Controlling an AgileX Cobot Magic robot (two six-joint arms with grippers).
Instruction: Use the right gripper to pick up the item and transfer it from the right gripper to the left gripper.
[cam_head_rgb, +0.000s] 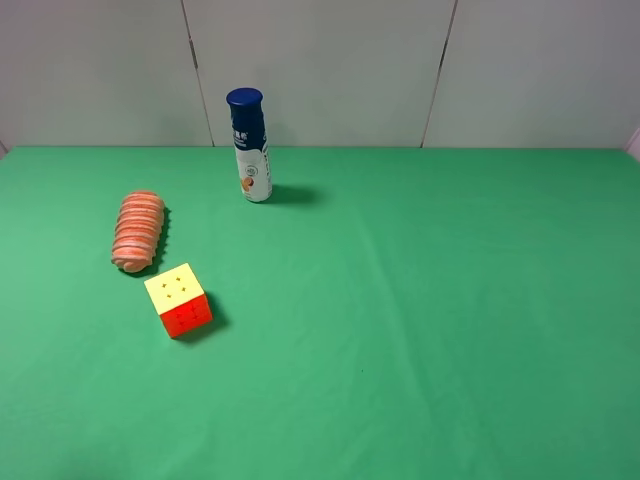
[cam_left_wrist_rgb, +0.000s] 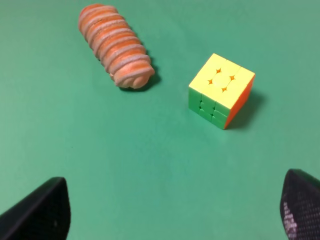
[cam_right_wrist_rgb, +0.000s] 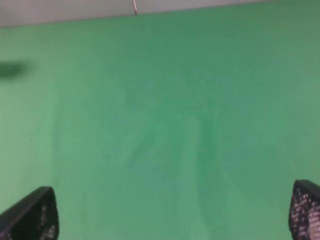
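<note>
The item, an orange-pink ribbed roll (cam_head_rgb: 138, 230), lies on the green table at the left, just behind the puzzle cube. It also shows in the left wrist view (cam_left_wrist_rgb: 115, 46). Neither arm shows in the exterior high view. My left gripper (cam_left_wrist_rgb: 175, 215) is open and empty above the cloth, its two black fingertips (cam_left_wrist_rgb: 42, 212) at the frame corners, short of the roll and cube. My right gripper (cam_right_wrist_rgb: 172, 212) is open and empty over bare green cloth, with only its fingertips (cam_right_wrist_rgb: 32, 215) showing. The item is out of the right wrist view.
A yellow-red puzzle cube (cam_head_rgb: 178, 299) sits in front of the roll, also in the left wrist view (cam_left_wrist_rgb: 221, 89). A blue-capped white bottle (cam_head_rgb: 251, 145) stands upright at the back. Grey wall panels (cam_head_rgb: 400, 60) bound the far edge of the green table (cam_head_rgb: 450, 330).
</note>
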